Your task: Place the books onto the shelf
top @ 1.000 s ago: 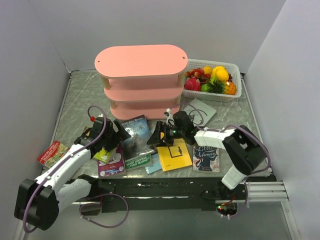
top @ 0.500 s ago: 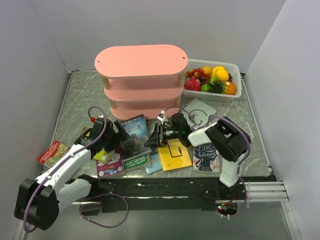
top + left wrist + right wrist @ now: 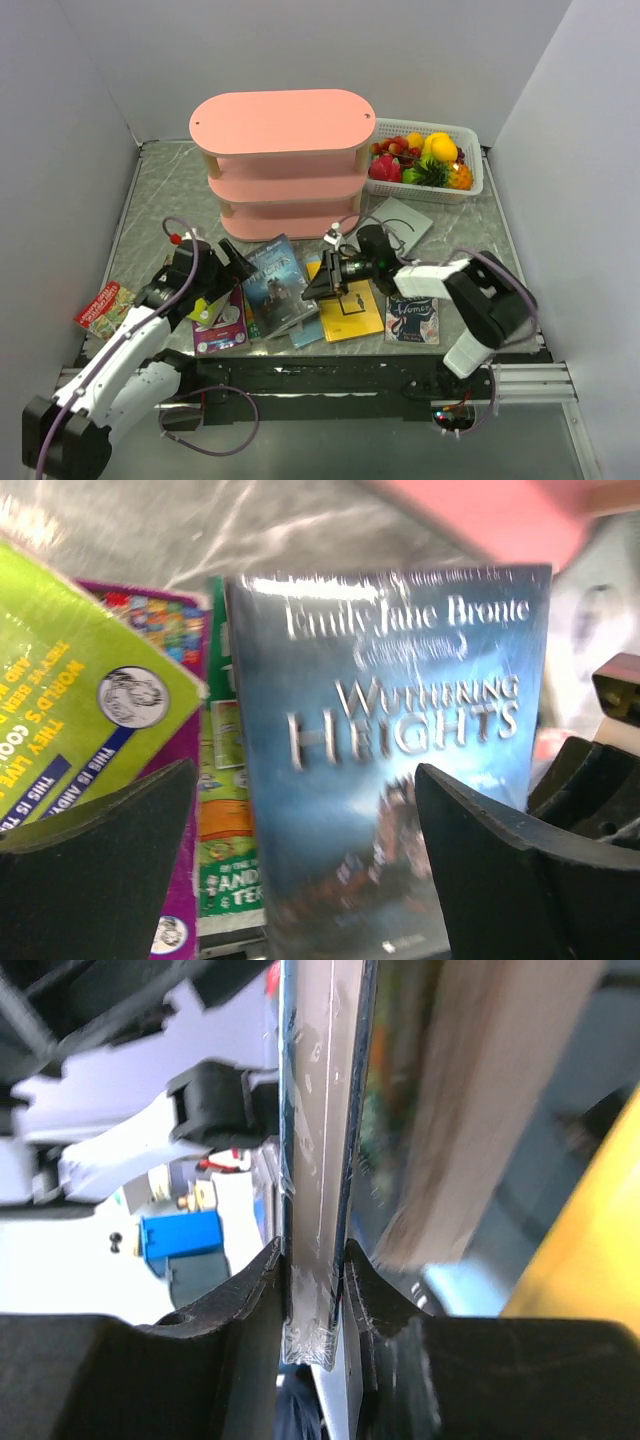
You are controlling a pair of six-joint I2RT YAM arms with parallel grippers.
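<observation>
book (image 3: pixel 272 283) now aslant in right gripper (image 3: pixel 313 1270)

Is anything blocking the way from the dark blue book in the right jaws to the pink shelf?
Nothing visible. Only bare marbled table lies between the dark blue Wuthering Heights paperback and the pink three-tier shelf. The left arm's open jaws sit at the book's left, off that path.
</observation>
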